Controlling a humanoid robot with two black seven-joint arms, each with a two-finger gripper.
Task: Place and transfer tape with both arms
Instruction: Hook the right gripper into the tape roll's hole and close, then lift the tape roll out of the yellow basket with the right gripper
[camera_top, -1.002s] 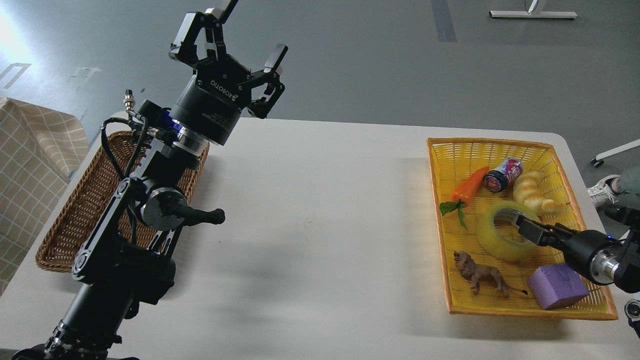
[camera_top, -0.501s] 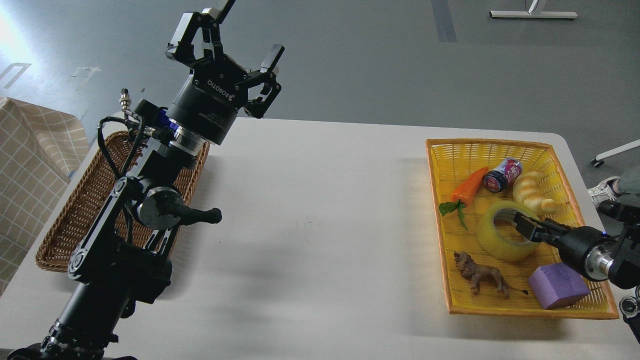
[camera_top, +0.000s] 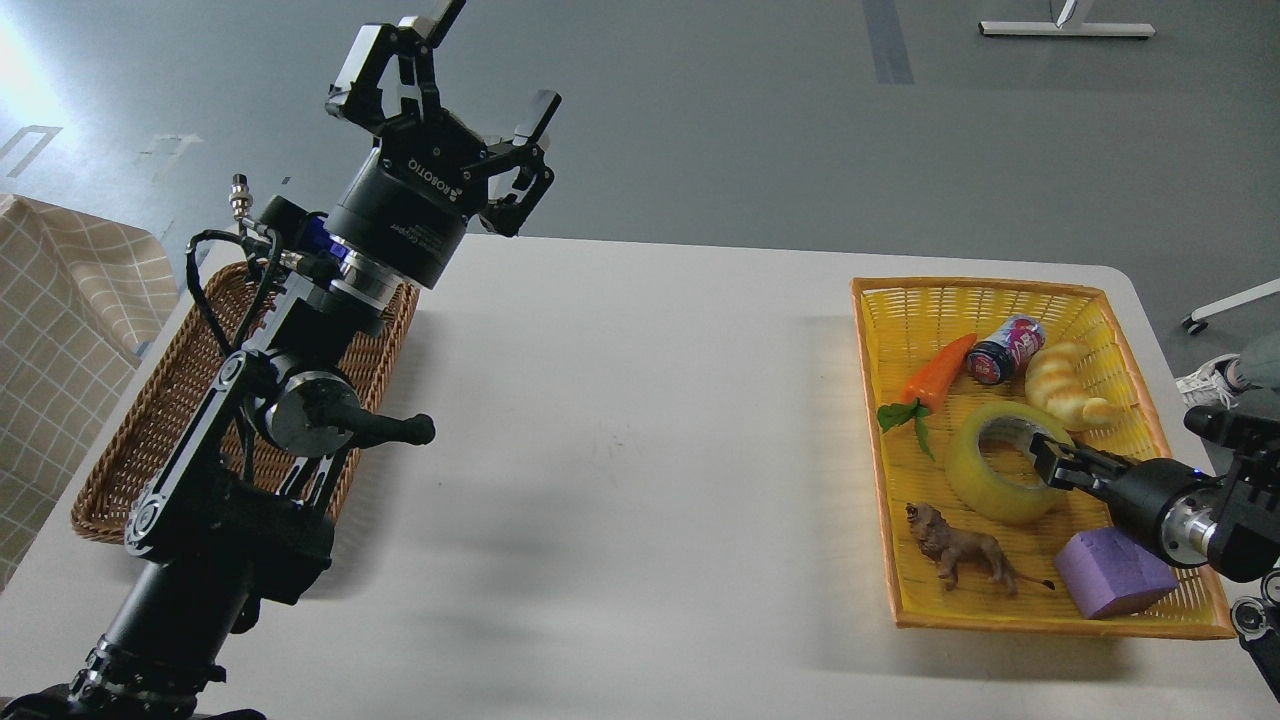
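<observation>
Yellow tape (camera_top: 1000, 462) sitting tilted in the yellow basket (camera_top: 1010, 612) on the right of the table (camera_top: 620, 420), between the carrot (camera_top: 935, 377), the croissant (camera_top: 1065, 386), the lion (camera_top: 965, 552) and the purple block (camera_top: 1112, 576). Right gripper (camera_top: 1052, 462) in at the roll's near wall, one finger seemingly inside the core, the other on the outside; whether actually pinched on the wall, cannot tell from this angle. Step in hand, by the look of it: the pick from the basket, hand-over not yet begun. Next move likely calls for a firm clamp on the wall, then a straight lift clear of the rim before any swing left. Tight quarters there: croissant just beside the roll on the far side, lion and block near on the close side, basket rim low but worth clearing. Left gripper (camera_top: 455, 95) held high over the table's far left, fingers spread wide, nothing between them, pointing up and away. Brown basket (camera_top: 120, 470) at the left edge, partly behind the left arm, a likely drop point. Wide bare tabletop between the two baskets, plenty of room for a meeting in the middle. Table's right edge close beside the yellow basket, so little margin on that side.
</observation>
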